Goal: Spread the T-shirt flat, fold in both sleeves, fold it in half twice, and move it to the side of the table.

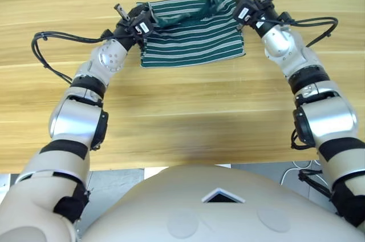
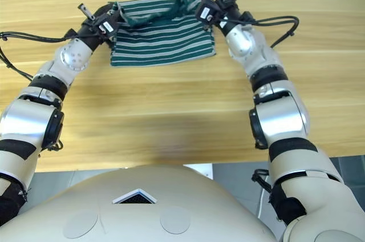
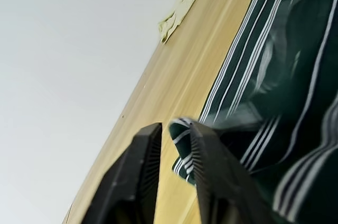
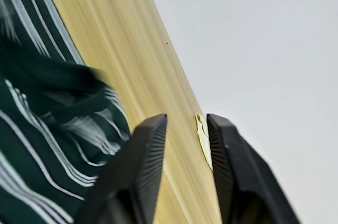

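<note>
Green striped shirt (image 1: 191, 39) at 12 o'clock on the surface (image 1: 182, 116), already folded small. Left hand (image 3: 171, 129) open at its 10 o'clock corner. Right hand (image 4: 185, 121) apart at 2 o'clock, empty. Likely not yet done: one more half fold, the move aside.

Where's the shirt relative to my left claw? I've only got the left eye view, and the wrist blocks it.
Observer: In the left wrist view, the left claw is open, with an edge of the T-shirt by its right finger.
Operator: Has the right claw got cloth?
Observer: No. The right wrist view shows the right claw open, with bare table in its gap and the T-shirt off to one side.
</note>
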You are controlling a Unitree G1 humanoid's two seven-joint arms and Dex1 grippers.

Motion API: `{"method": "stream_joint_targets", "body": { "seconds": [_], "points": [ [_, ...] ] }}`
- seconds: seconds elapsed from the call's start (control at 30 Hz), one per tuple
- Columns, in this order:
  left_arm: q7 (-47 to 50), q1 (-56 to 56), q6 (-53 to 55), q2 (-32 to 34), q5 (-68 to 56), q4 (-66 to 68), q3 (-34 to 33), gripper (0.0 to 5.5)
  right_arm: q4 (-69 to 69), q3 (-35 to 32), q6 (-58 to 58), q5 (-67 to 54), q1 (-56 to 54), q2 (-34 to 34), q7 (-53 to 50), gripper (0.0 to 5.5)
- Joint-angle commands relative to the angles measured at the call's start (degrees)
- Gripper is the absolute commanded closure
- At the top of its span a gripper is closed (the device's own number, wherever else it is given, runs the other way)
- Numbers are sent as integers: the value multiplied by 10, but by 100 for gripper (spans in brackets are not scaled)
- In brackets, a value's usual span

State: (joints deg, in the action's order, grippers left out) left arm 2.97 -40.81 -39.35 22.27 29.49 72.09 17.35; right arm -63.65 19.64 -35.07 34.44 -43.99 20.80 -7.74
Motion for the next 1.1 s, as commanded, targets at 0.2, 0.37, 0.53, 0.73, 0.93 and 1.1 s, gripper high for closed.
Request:
{"method": "stream_joint_targets", "body": {
  "seconds": [0.2,0.37,0.53,0.73,0.93,1.1],
  "points": [
    [35,-53,85,-14,-13,44,-19,308,45,52,-40,17,-6,-62,-22,253],
    [75,-54,143,3,-44,53,-63,241,122,153,-42,66,63,-124,45,227],
    [50,-16,94,22,-174,37,-190,241,16,241,-7,142,39,-182,69,227],
    [2,21,9,28,-205,3,-212,241,104,256,-130,98,71,-83,166,227],
    [-31,41,-42,16,-178,-20,-176,241,355,212,-174,0,202,134,300,227],
    [-58,65,-106,20,-121,-63,-113,241,515,9,-76,-76,399,354,285,227]
  ]
}}
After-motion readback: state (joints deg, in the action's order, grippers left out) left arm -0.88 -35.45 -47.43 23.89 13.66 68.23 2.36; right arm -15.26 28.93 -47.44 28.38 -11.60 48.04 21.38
